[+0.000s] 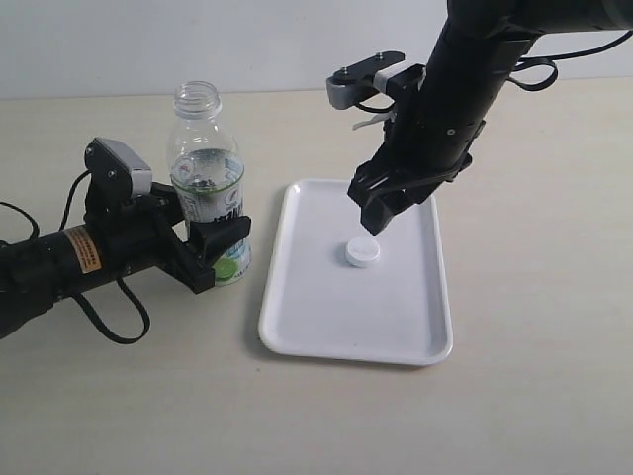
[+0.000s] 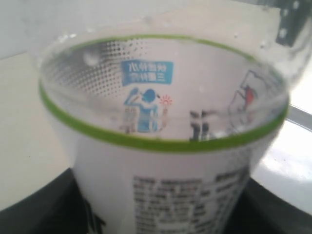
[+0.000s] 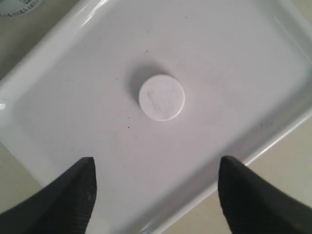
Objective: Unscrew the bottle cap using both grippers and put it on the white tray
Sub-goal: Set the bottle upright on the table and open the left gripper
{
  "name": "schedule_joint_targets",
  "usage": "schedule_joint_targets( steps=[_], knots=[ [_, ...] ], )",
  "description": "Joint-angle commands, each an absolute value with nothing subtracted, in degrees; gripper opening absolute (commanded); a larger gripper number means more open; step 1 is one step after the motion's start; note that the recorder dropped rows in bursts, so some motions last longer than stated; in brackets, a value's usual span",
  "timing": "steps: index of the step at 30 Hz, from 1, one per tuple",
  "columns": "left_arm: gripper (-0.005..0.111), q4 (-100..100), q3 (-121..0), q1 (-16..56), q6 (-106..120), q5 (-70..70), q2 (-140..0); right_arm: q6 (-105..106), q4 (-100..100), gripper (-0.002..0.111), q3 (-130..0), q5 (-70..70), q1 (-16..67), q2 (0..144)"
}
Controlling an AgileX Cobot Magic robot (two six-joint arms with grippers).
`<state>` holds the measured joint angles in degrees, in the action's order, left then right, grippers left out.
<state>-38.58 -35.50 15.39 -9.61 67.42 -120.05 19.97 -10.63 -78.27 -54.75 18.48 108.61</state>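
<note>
The white bottle cap point(image 1: 363, 253) point(image 3: 162, 97) lies flat on the white tray point(image 1: 326, 327) point(image 3: 234, 58), near its middle. My right gripper point(image 1: 380, 212) point(image 3: 156, 168) hangs open just above the tray, a little behind the cap, nothing between its fingers. The clear bottle point(image 1: 205, 178) point(image 2: 165, 161) stands upright left of the tray, its neck uncapped. My left gripper point(image 1: 210, 255) is shut on the bottle's lower body from the left; in the left wrist view the label fills the frame with dark fingers point(image 2: 34, 209) either side.
The beige tabletop point(image 1: 534, 297) stretches right of and in front of the tray. The left arm's cables point(image 1: 109, 322) loop on the table at the left. A pale wall runs along the back.
</note>
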Motion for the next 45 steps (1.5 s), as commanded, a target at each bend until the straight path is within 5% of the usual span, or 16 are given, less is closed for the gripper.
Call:
schedule_joint_targets(
  steps=[1, 23, 45],
  knots=[
    [0.028, -38.5, -36.2, 15.4, -9.9, 70.0, -119.8, 20.0, -10.4, 0.068, -77.9, -54.9, 18.2, 107.9],
    [0.078, -38.4, -36.2, 15.4, -10.9, 70.0, -119.8, 19.9, -13.3, 0.068, -77.9, -57.0, 18.2, 107.9],
    [0.084, -39.7, -28.8, 13.2, -7.3, 70.0, -115.1, 19.9, -13.5, 0.068, -77.9, -58.8, 18.2, 104.9]
  ],
)
